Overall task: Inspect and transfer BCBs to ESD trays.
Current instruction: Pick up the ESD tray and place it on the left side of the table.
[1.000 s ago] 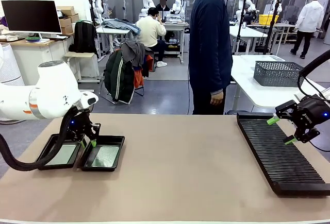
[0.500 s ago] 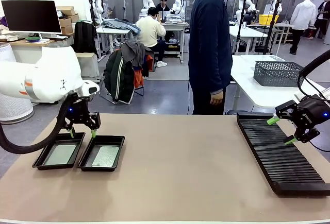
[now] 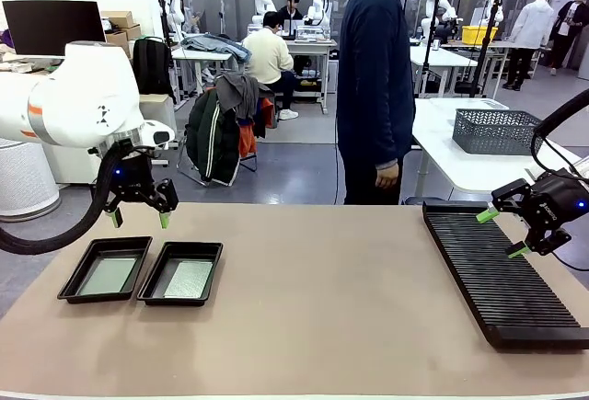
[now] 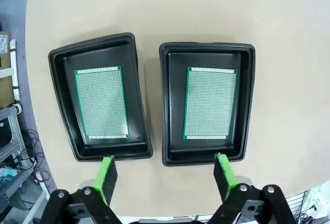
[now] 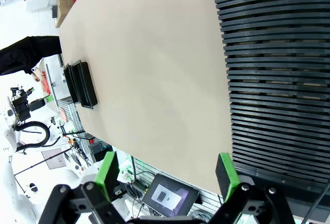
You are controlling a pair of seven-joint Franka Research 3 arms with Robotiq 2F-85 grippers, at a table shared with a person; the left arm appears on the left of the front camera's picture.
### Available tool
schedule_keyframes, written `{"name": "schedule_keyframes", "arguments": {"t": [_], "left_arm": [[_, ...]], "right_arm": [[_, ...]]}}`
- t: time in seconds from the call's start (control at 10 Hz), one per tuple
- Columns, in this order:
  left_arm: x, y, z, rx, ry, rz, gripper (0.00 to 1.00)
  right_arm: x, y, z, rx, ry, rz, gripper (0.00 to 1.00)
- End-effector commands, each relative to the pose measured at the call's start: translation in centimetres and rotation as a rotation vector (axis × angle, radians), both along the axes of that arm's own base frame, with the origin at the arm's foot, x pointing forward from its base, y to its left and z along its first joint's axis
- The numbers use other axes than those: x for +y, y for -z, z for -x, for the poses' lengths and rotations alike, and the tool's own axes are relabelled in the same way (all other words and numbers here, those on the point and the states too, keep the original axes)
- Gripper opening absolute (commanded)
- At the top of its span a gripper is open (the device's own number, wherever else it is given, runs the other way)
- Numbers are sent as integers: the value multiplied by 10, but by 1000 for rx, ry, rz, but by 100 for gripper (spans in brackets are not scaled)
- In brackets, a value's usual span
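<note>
2 black ESD trays [image 4: 154,147] sit side by side at the table's left, each holding 1 flat green BCB [image 4: 210,103]. Left gripper [image 3: 138,219] hovers above, fingers spread, empty; right gripper [image 3: 502,233] likewise over the rack [image 3: 502,276].

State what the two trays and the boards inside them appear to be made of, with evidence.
Trays: likely moulded black plastic, shown by a slight sheen and rounded corners. Boards: probably green laminate perfboard, matte, shown by a fine grid of dots.

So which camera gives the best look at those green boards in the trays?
The left wrist view: it looks straight down on both BCBs, showing their hole grids. The front view shows them obliquely and pale. The right wrist view shows just the distant ESD trays.
</note>
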State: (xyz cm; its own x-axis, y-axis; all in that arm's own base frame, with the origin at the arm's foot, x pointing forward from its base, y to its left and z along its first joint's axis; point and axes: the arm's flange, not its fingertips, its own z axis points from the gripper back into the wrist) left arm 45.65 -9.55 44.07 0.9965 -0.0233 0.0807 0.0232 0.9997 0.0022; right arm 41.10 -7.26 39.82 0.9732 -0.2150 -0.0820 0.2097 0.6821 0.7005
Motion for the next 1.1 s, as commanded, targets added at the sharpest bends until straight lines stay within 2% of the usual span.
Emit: {"name": "schedule_keyframes", "arguments": {"t": [0.0,0.2,0.3,1.0], "left_arm": [[-3,-12,2,8,-13,-17,100],[-7,-18,2,25,19,22,100],[-5,-11,1,-2,9,-1,100],[-5,-11,1,-2,9,-1,100]], "right_arm": [[1,-1,1,-3,17,7,100],[1,-1,1,-3,17,7,100],[1,-1,1,-3,17,7,100],[1,-1,1,-3,17,7,100]]}}
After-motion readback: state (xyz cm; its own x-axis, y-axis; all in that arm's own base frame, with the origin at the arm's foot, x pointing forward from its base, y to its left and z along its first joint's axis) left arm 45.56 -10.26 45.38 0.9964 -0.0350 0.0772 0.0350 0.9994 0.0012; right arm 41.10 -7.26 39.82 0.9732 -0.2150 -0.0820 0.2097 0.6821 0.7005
